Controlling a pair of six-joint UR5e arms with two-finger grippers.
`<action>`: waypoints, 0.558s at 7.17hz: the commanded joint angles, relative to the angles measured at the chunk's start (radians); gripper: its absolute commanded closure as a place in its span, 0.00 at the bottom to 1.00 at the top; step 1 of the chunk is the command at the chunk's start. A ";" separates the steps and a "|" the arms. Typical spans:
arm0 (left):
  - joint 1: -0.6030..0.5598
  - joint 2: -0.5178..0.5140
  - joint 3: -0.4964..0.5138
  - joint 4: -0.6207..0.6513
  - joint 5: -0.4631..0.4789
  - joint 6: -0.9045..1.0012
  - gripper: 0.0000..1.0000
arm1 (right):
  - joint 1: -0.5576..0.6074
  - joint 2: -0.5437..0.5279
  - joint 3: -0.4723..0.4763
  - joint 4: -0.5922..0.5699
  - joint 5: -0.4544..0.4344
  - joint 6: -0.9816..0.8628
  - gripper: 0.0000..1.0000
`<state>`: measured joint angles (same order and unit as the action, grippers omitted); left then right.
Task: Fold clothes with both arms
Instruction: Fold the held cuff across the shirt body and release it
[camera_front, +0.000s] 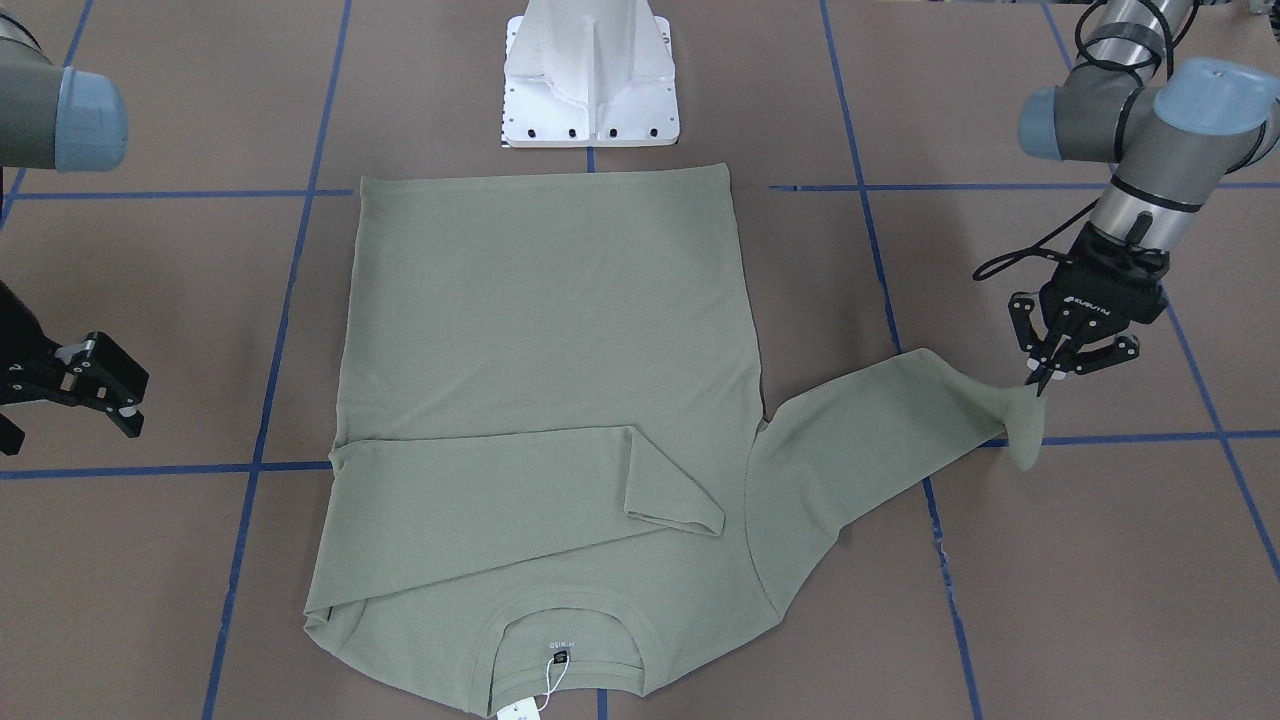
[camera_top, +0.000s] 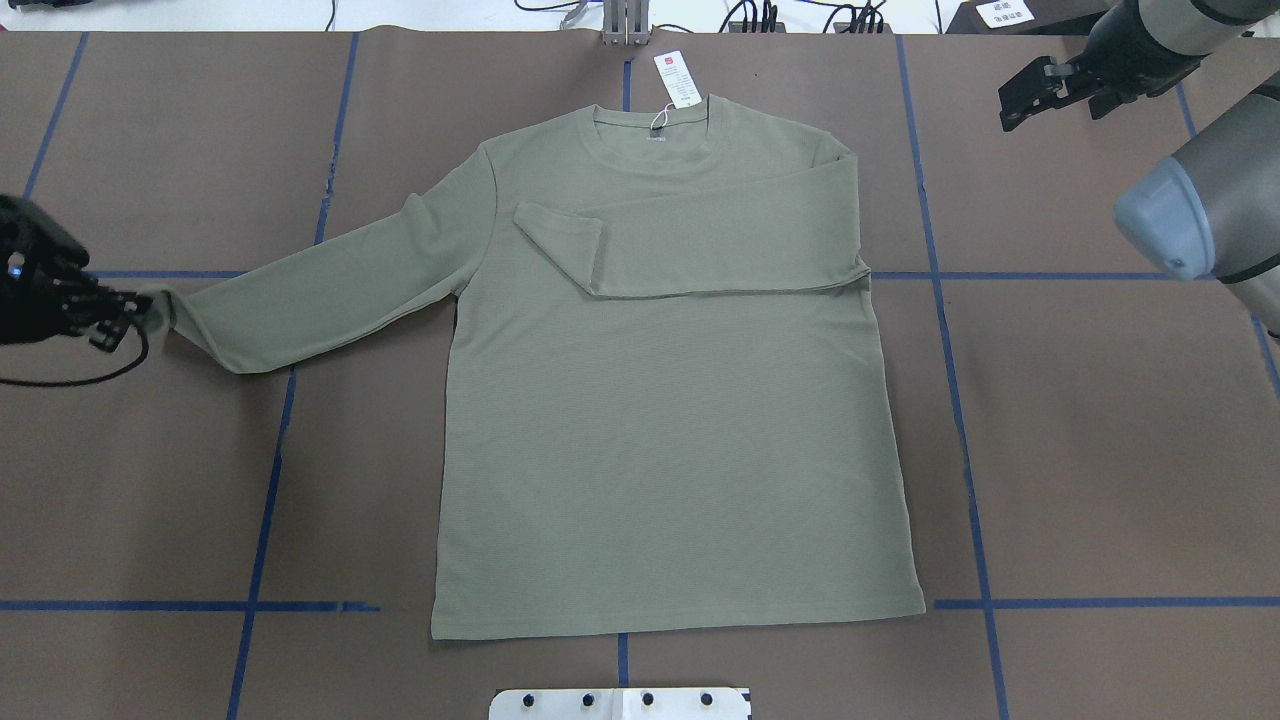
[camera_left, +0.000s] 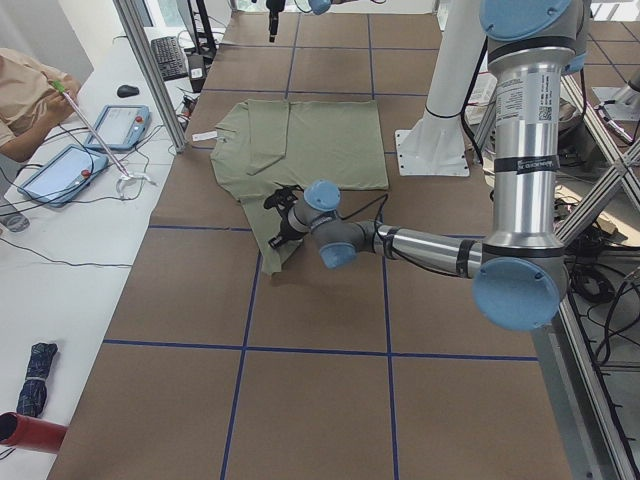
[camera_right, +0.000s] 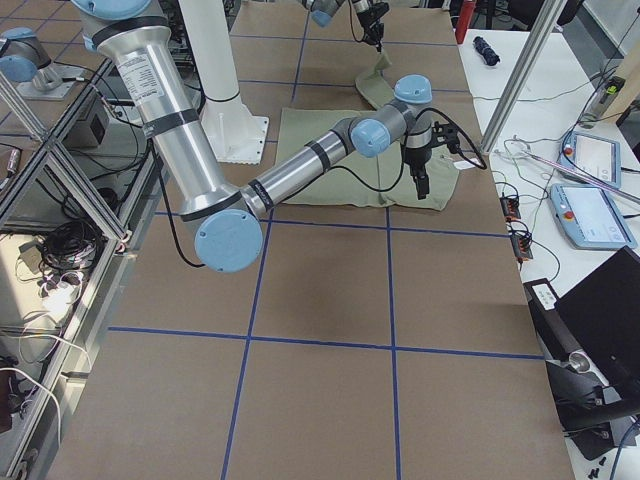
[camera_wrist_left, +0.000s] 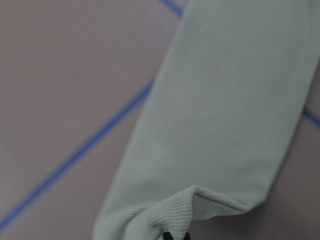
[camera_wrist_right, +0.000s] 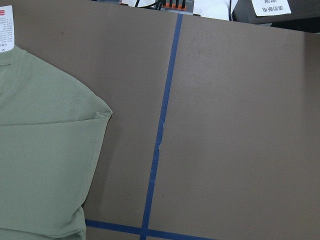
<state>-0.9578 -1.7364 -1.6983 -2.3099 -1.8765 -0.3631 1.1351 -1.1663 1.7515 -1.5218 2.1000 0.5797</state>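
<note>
With left gripper clamped on the outstretched sleeve at its cuff, lift just clear of the desk. Sweep over the sage-green shirt lying flat mid-desk and lay beside the folded sleeve without dragging. Leave right gripper parted, empty, aside.

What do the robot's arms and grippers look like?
The left arm and right arm are silver-grey tubes with light-blue joint caps. The left gripper and right gripper are black, two-fingered; a black cable loops beside the left one, which bears pale lettering.
</note>
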 joint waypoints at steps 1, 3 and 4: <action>-0.003 -0.284 0.017 0.246 0.004 -0.177 1.00 | 0.002 -0.016 0.006 0.000 -0.001 0.000 0.00; 0.098 -0.523 0.079 0.383 0.090 -0.477 1.00 | 0.005 -0.023 0.006 0.000 -0.001 0.003 0.00; 0.187 -0.651 0.185 0.383 0.220 -0.590 1.00 | 0.006 -0.023 0.006 0.000 -0.001 0.006 0.00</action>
<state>-0.8604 -2.2392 -1.6066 -1.9528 -1.7766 -0.8025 1.1392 -1.1873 1.7578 -1.5217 2.0985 0.5831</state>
